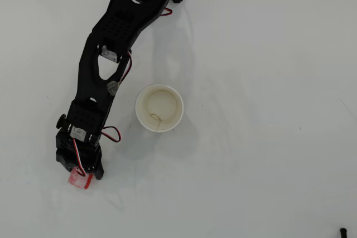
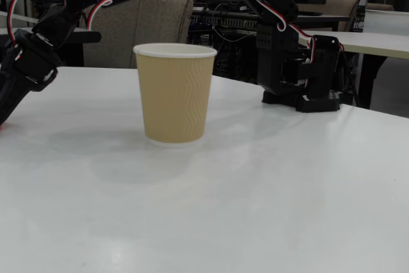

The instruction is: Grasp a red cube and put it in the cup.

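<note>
The white table (image 1: 268,54) lies bare across the whole right half of the overhead view, with wide free space around everything. One black arm (image 1: 111,43) stretches from the top edge down the left. One cup (image 1: 159,108) stands upright just right of it, untouched. One red cube (image 1: 79,180) sits at lower left, the gripper (image 1: 82,175) closing around it from above.
</note>
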Controlling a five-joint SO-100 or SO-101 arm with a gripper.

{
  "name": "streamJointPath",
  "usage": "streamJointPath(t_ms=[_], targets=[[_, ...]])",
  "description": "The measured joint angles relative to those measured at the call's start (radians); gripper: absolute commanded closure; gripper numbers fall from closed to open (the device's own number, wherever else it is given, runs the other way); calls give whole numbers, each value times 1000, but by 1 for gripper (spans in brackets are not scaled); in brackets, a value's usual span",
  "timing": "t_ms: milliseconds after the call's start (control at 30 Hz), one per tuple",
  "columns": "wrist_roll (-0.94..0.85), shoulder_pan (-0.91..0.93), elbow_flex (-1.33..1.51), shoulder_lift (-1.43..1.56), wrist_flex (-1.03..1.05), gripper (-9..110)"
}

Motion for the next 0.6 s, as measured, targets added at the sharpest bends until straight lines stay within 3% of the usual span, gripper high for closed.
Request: streamJointPath(t_ms=[133, 600], targets=[[0, 0, 0, 0, -21, 91], [20, 3, 0, 0, -41, 91]])
